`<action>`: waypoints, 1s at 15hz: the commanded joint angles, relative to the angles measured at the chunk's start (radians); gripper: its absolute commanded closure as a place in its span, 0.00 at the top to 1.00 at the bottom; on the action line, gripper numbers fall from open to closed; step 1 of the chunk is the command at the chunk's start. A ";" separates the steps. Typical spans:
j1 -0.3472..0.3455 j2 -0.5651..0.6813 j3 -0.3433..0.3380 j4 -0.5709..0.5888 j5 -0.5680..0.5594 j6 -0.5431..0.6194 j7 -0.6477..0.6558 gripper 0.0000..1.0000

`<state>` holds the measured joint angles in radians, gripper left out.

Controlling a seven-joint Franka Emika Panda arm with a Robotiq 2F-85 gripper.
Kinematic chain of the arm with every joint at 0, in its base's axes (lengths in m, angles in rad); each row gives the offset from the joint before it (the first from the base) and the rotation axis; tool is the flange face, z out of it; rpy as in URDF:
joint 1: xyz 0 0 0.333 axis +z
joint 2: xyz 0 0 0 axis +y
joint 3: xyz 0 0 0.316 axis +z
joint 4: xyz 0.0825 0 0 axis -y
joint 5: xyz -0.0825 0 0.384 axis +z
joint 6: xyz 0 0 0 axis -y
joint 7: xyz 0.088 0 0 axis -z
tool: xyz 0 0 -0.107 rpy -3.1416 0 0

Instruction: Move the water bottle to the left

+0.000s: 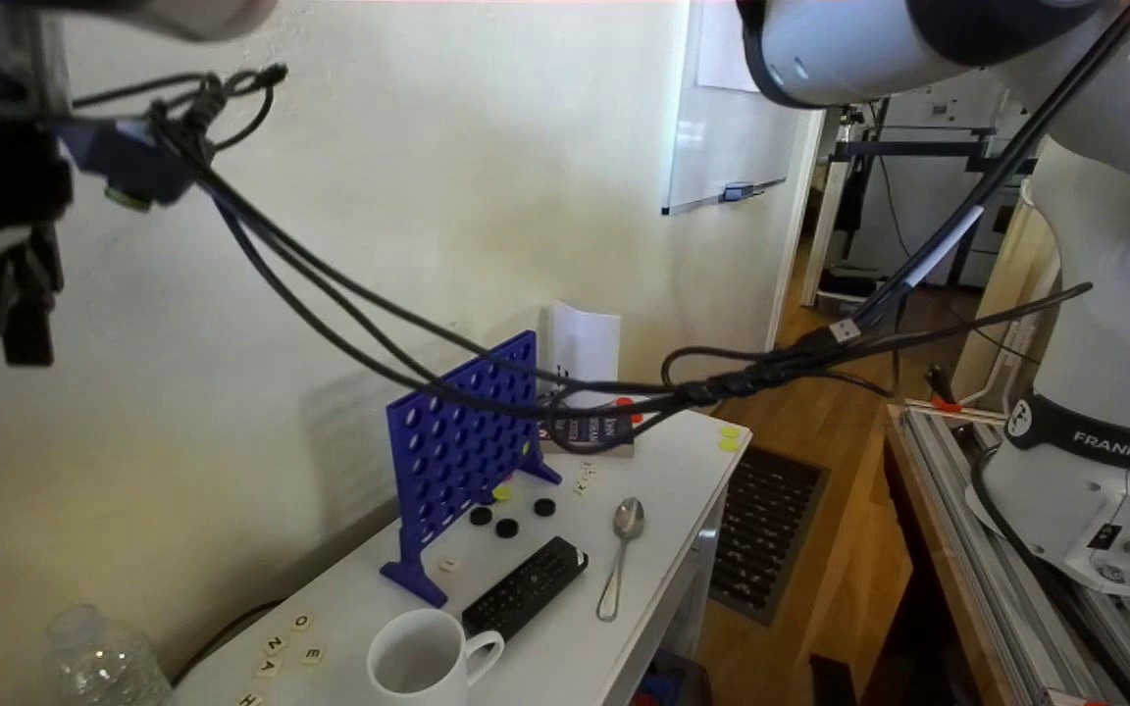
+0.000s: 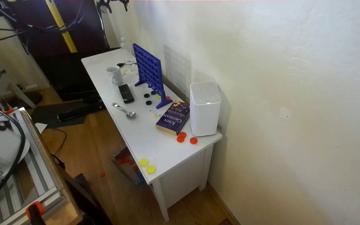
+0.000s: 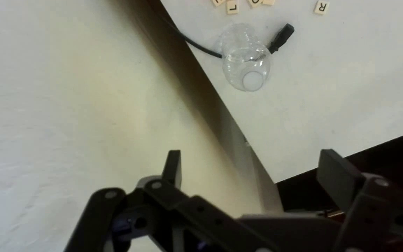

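The water bottle, clear plastic with a ribbed body, stands upright on the white table near the wall in the wrist view [image 3: 243, 57]. It also shows in both exterior views, cut off at the bottom edge in an exterior view [image 1: 106, 662] and whole at the far end of the table [image 2: 126, 53]. My gripper [image 3: 250, 153] is open with nothing between its fingers. It hangs well above the table, over its far corner, apart from the bottle. The gripper also shows in both exterior views, blurred at the left edge [image 1: 4, 392] and at the top [image 2: 117, 10].
A black cable [image 3: 201, 48] runs behind the bottle, its plug [image 3: 282, 37] beside it. A white mug [image 1: 418, 662], letter tiles [image 1: 269, 667], a black remote [image 1: 526, 586] and a blue grid game [image 1: 467, 422] stand nearby. The wall [image 3: 65, 122] borders the table's back edge.
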<state>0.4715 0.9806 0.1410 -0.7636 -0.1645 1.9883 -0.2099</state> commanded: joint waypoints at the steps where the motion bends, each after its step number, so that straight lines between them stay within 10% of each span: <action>1: 0.011 -0.181 -0.079 -0.094 -0.049 -0.106 0.156 1.00; 9: 0.018 -0.529 -0.186 -0.392 -0.044 -0.230 0.511 1.00; 15: -0.001 -0.689 -0.207 -0.659 -0.011 -0.083 0.823 1.00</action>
<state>0.4716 0.4065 -0.0537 -1.2254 -0.1919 1.8054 0.4731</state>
